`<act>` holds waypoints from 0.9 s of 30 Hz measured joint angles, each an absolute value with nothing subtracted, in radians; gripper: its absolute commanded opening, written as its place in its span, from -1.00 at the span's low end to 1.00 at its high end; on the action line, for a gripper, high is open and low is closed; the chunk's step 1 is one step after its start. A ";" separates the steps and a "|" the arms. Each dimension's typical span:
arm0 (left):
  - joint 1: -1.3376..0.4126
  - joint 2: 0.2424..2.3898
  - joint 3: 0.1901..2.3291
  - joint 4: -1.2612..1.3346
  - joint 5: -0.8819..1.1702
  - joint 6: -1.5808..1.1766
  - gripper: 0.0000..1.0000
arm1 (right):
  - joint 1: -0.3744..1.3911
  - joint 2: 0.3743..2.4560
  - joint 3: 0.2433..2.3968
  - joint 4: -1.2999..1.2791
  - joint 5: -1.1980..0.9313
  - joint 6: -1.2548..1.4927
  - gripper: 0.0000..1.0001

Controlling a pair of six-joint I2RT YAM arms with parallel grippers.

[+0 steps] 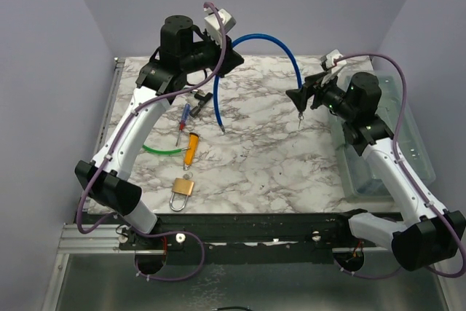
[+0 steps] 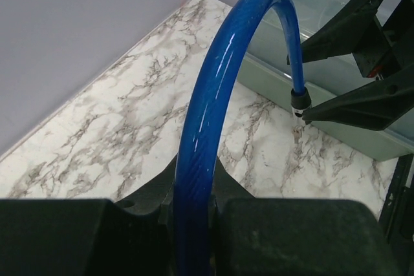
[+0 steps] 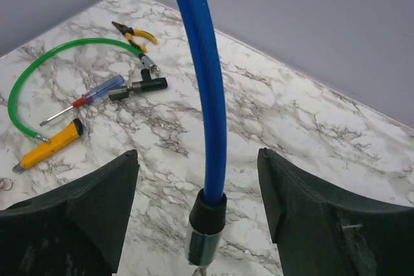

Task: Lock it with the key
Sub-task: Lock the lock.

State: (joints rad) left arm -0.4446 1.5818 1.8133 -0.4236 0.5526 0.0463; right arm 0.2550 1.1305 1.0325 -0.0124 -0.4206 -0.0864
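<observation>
1. Over the far half of the counter (image 1: 291, 172), a blue cable (image 1: 262, 36) is arching in the air between the two arms, well clear of the marble.
2. The left gripper (image 1: 227, 57) is pinching the blue cable partway along. In the left wrist view the cable is rising from between the jaws and curving over to the right. Its other end is hanging down toward the counter.
3. The right gripper (image 3: 196, 159) is standing with its jaws spread, one on each side of the cable's black end fitting (image 3: 207, 214). In its own wrist view it is not touching the fitting.
4. The padlock (image 1: 182, 189) is lying flat at the near left of the counter, well apart from both grippers. A small metal ring (image 1: 188, 176) is lying just beyond it. I cannot tell whether that ring is carrying the key, and no key is showing in either pair of jaws.
5. An orange utility knife (image 1: 191, 148), a screwdriver (image 1: 183, 120) and a green cable (image 1: 156, 150) are lying beyond the padlock. A clear bin (image 1: 378, 165) is sitting along the right edge.
6. Judgement: the locking itself is not yet under way. The arms are occupied with the cable, probably passing it across or clearing it.
7. The next move is calling for the right jaws to close squarely on the fitting so the free end is under control. After that the key needs locating, and an arm needs to reach the near left where the padlock is lying.
</observation>
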 measured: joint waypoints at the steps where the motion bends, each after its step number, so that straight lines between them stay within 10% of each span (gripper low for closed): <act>1: -0.445 1.582 1.817 -0.430 0.551 0.033 -1.00 | 0.255 1.131 1.037 -0.010 -0.415 -0.080 0.59; 27: -0.447 1.570 1.878 -0.454 0.536 -0.141 -1.00 | 0.255 1.288 1.135 -0.023 -0.260 -0.026 0.25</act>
